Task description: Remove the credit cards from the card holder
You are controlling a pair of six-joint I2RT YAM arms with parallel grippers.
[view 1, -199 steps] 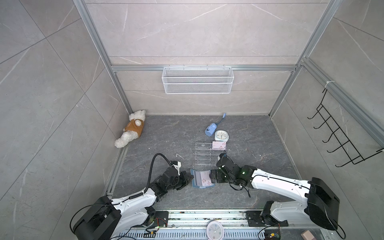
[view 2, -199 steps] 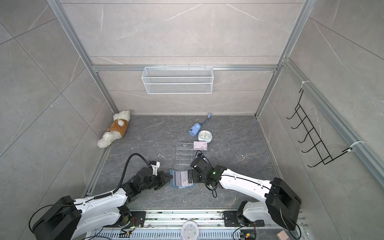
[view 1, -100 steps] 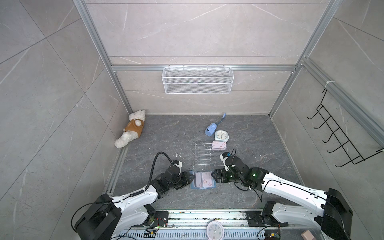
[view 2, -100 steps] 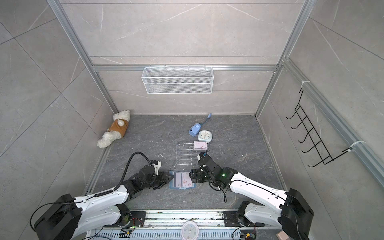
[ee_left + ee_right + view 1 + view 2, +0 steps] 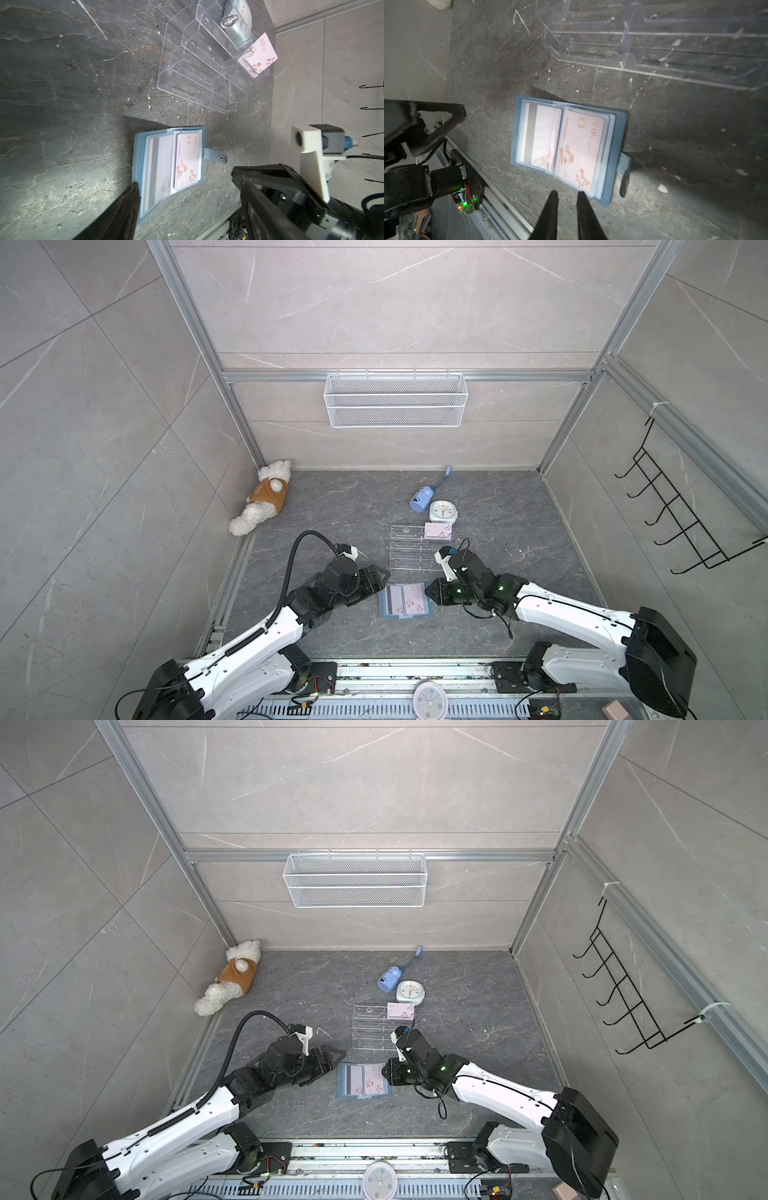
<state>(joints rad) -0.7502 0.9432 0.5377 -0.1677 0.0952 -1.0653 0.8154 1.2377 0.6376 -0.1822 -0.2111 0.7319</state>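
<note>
Right wrist view: card holder (image 5: 618, 128) lies open near the front edge of the tabletop (image 5: 488, 62). Right end effector (image 5: 568, 194), narrowed to a slit and empty, should nip the end of the credit card (image 5: 581, 145). The left end effector (image 5: 184, 177), spread wide, should pin the cover.

Wrist views dim, perhaps slightly blurred

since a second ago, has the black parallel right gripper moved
Yes: the right gripper backed slightly rightward, away from the dusty-blue card holder, judged against the clear acrylic rack.
</note>
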